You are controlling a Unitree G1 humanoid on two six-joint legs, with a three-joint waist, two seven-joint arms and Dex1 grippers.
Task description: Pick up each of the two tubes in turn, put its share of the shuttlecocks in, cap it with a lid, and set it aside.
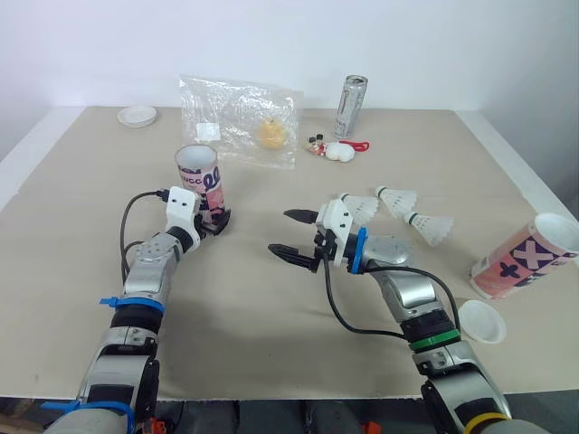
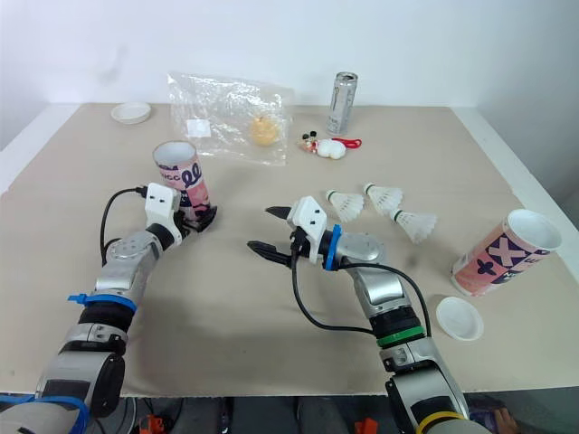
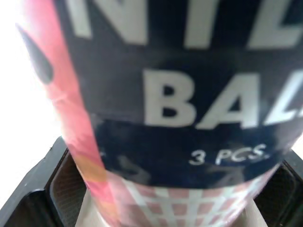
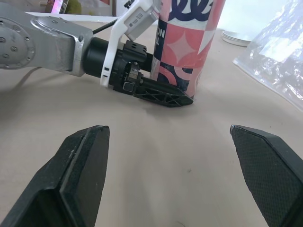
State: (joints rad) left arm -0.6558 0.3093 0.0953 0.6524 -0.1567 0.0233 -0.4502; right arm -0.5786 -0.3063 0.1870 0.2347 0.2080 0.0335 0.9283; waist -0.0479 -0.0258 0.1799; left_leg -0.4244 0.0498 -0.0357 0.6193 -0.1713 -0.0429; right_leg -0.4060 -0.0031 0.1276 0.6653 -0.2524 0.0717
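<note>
Left gripper [image 1: 213,220] is sitting around the very foot of the upright tube [image 1: 200,177], which is standing at about 10 o'clock from the table centre. Whether it is pressing the cardboard or only framing it, I cannot tell. Right gripper [image 1: 284,233] is hanging spread wide and empty over the middle of the table [image 1: 253,344], pointing toward 9 o'clock at that tube. What I am worrying about is this: the hold is being taken so low that the tall tube may be leaning or slipping out when I am lifting it, and too hard a squeeze may be denting the thin wall. The three shuttlecocks [image 1: 399,197] are lying behind the right gripper at 2 o'clock. They are looking light, so a rough closing may be crushing the feathers or flicking one away. One lid [image 1: 480,322] is lying at 5 o'clock near the table edge, close to the second tube [image 1: 525,255], which is standing upright at 4 o'clock, and a careless sweep may be pushing the lid off
</note>
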